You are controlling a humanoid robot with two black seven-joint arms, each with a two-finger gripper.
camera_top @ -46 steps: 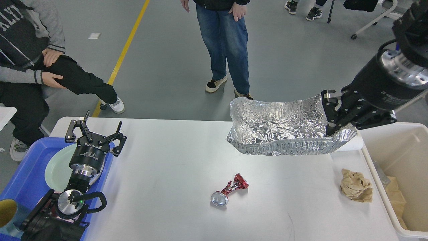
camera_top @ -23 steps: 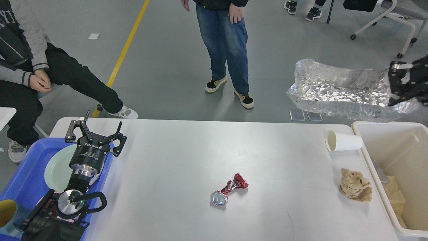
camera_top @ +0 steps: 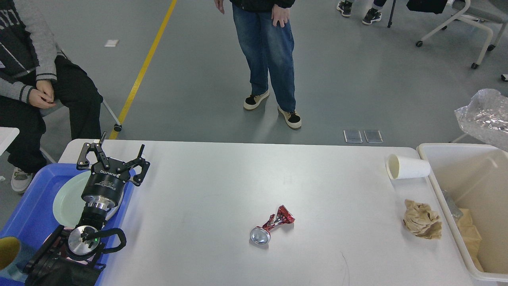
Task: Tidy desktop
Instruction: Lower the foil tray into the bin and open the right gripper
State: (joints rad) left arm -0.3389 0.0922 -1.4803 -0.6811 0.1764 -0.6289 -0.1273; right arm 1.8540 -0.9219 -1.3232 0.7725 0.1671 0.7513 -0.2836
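The desktop (camera_top: 222,198) is a wide white-grey tabletop. On it lie a crushed red can (camera_top: 272,226) near the middle front, a white paper cup (camera_top: 406,167) on its side at the back right, and a crumpled brown paper wad (camera_top: 422,224) at the right. My left gripper (camera_top: 114,159) hangs open and empty over the table's left edge. A crinkled foil tray (camera_top: 484,117) shows only partly at the right frame edge, above the bin. My right gripper is out of view.
A cream-white bin (camera_top: 432,174) with scraps inside stands off the right edge. A blue tray (camera_top: 27,210) at the left holds a pale green plate (camera_top: 69,200) and a yellow cup (camera_top: 8,250). One person sits at the left; another stands beyond the table.
The foil tray was carried from above the table's back right to the right, over the bin, uncovering the paper cup. My right gripper left the frame with it. The left arm stayed still.
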